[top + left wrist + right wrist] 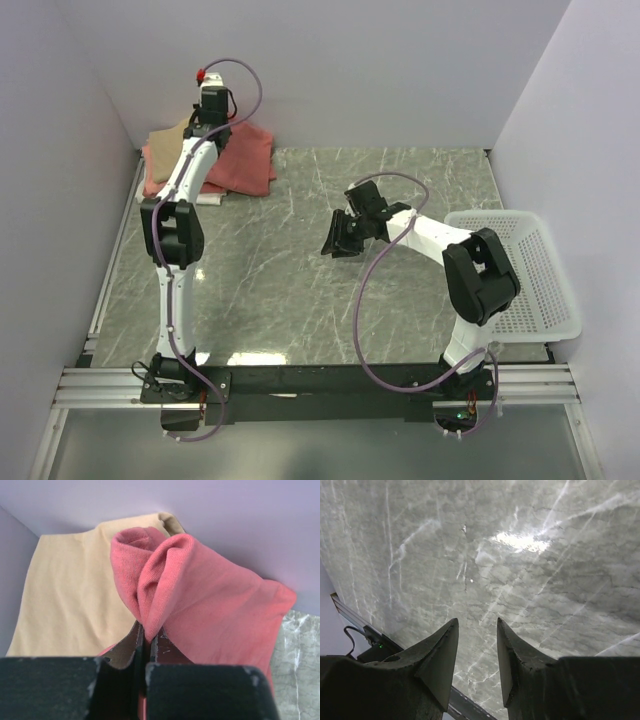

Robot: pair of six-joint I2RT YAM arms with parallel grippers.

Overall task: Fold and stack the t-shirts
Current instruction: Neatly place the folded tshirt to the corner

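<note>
A salmon-red t-shirt (248, 160) lies in the back left corner on a tan shirt (172, 134) and a salmon-pink one (154, 180). My left gripper (200, 130) is over that pile. In the left wrist view it (145, 630) is shut on a bunched fold of the salmon-red t-shirt (210, 610), which rises in a pinched ridge above the flat tan shirt (70, 600). My right gripper (335, 240) hovers mid-table, away from the shirts. In its wrist view the gripper (476, 622) is open with only marble between the fingers.
A white perforated basket (530, 300) stands at the right edge beside the right arm. Walls close in the back and both sides of the marble table (300, 290). The pile lies tight against the back left corner.
</note>
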